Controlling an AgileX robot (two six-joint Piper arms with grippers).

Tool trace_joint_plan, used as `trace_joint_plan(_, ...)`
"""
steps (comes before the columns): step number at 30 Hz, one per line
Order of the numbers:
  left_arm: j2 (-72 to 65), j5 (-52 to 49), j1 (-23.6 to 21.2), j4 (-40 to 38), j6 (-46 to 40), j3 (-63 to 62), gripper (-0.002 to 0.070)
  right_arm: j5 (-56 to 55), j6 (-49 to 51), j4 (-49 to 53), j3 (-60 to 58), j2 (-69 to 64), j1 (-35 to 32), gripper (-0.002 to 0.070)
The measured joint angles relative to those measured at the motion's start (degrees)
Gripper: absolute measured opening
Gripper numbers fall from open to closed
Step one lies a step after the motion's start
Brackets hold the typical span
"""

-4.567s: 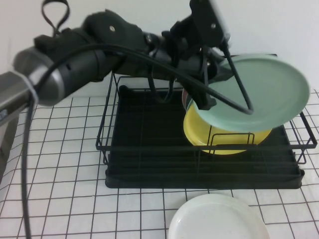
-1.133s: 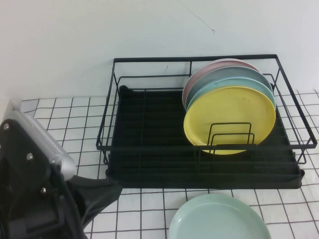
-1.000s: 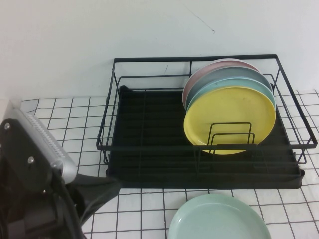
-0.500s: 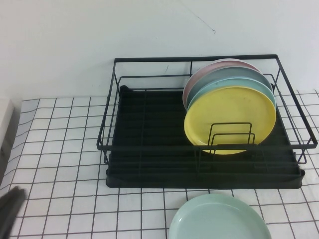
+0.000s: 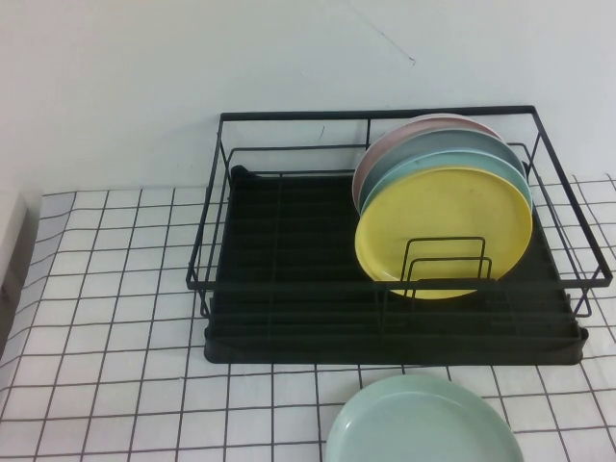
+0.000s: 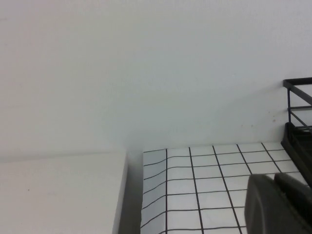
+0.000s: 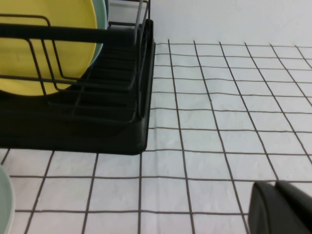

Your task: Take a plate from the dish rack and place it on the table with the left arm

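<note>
The pale mint-green plate (image 5: 423, 423) lies flat on a white plate on the gridded table (image 5: 106, 289) in front of the black dish rack (image 5: 289, 318); its edge shows in the right wrist view (image 7: 4, 202). The rack holds a yellow plate (image 5: 443, 217) with teal, grey-green and pink plates behind it. My left gripper (image 6: 274, 181) is shut and empty, low over the table left of the rack (image 6: 297, 126), out of the high view. My right gripper (image 7: 275, 189) is shut and empty over the table right of the rack (image 7: 97, 122).
A white wall stands behind the table. A pale box or ledge (image 6: 58, 195) sits off the table's left edge. The rack's left half holds no plates. Grid cloth lies open left and right of the rack.
The left arm has set the mint plate on the white plate in front of the rack, let go, then pulled back to the lower left and left the high view.
</note>
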State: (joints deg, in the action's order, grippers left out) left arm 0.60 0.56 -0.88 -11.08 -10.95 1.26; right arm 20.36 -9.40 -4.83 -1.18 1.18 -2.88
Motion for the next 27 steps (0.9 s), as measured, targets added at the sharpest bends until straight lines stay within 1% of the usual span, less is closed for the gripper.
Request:
trace_joint_plan(3, 0.14, -1.06, -0.09, 0.28, 0.48, 0.0, -0.0001, 0.0, 0.0, 0.0, 0.0, 0.0, 0.0, -0.0001)
trace_joint_plan(14, 0.17, -17.72, -0.09, 2.07, -0.11, 0.0, -0.0002, 0.0, 0.0, 0.0, 0.0, 0.0, 0.0, -0.0001)
trace_joint_plan(27, 0.17, -18.41, -0.09, 2.2, -0.11, -0.1, -0.0002, 0.0, 0.0, 0.0, 0.0, 0.0, 0.0, -0.0001)
